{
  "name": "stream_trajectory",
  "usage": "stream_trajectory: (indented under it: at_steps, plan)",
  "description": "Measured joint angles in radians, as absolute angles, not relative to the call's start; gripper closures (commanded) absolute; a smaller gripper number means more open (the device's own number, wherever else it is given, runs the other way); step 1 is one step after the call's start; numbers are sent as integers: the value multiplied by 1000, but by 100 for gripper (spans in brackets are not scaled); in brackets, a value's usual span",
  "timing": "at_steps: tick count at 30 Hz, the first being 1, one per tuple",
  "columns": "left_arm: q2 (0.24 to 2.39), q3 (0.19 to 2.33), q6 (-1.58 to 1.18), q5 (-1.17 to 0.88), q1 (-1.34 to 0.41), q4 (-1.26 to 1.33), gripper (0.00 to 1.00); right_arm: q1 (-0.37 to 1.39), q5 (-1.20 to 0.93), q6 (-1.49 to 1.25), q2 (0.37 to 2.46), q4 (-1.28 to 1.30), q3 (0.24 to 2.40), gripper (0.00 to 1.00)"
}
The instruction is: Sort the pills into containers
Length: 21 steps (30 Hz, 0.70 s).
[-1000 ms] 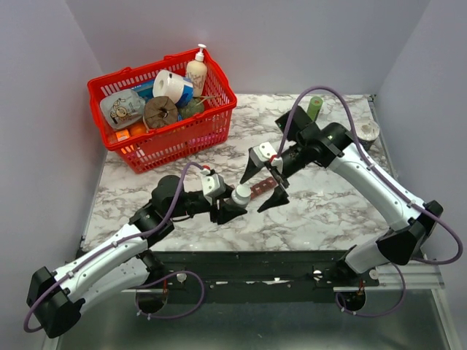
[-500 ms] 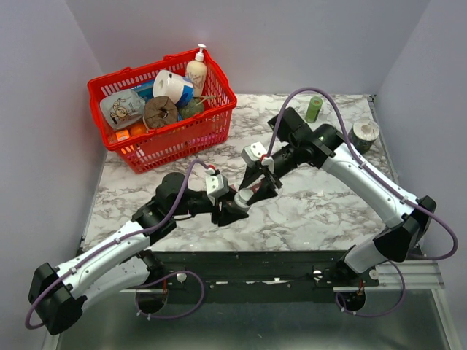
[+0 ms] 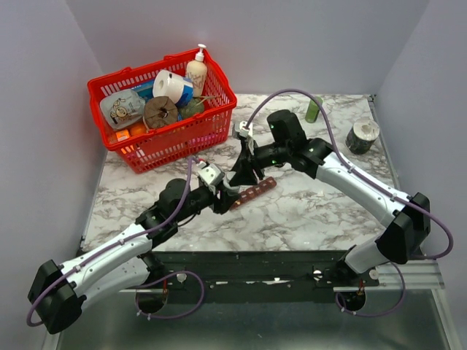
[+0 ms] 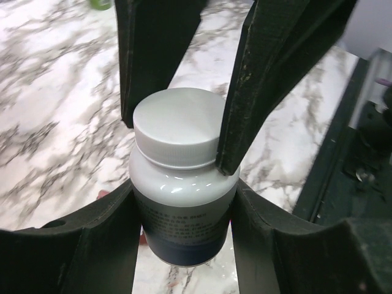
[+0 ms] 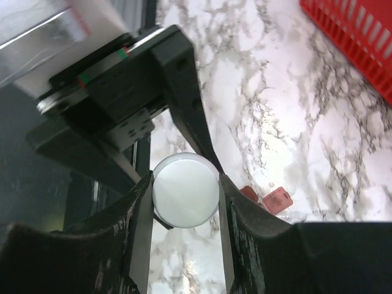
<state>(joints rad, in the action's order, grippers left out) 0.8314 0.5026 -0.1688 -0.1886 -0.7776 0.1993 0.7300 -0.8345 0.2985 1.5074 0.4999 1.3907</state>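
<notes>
While left end effector (image 4: 184,187) clenched the pill bottle (image 4: 184,211), right end effector (image 5: 185,184) pinched its cap (image 4: 177,125).
Uncapping needed a square twist, bottle held firm, no spilling.

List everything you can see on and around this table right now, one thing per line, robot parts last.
red plastic mesh basket: one, red, back left, full of household items
white plastic pill bottle: one, white, held above the table's front middle
white screw cap: one, white, on that bottle
dark red-brown plastic compartment strip: one, red-brown, lying on the table beside the bottle
slim green cylindrical bottle: one, green, back right
dark roll: one, dark with pale top, right edge
marble table: one, white with grey veins
left tool: one, black, gripping the bottle's body
right tool: one, black, closed on the cap
</notes>
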Motion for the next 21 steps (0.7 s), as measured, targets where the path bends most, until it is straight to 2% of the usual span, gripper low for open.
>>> stream_trajectory:
  at_steps: [1,3,4,6,7,8,9,16,18,21]
  plan:
    - [835,498,-178,-155,-781,206,100,732,-801,233,1508,453,1373,70]
    - [847,495,-195,-87,-785,225,100,736,-742,124,1511,381,1355,55]
    - [858,495,-202,-57,-786,244,100,736,-721,83,1515,353,1354,39]
    - [871,495,-211,-18,-786,273,100,736,-693,29,1519,324,1356,22]
    - [874,495,-212,-2,-783,284,100,736,-692,15,1519,326,1357,9]
    - [873,495,-213,7,-779,292,100,736,-692,6,1519,326,1359,4]
    - [869,495,-209,6,-776,299,100,731,-683,11,1519,332,1368,0]
    - [743,477,-202,-68,-754,302,100,617,-886,149,1480,449,1444,0]
    - [699,464,-198,-137,-753,290,100,590,-965,288,1456,521,1483,0]
    - [661,457,-189,-290,-740,271,100,577,-1101,648,1442,763,1586,0]
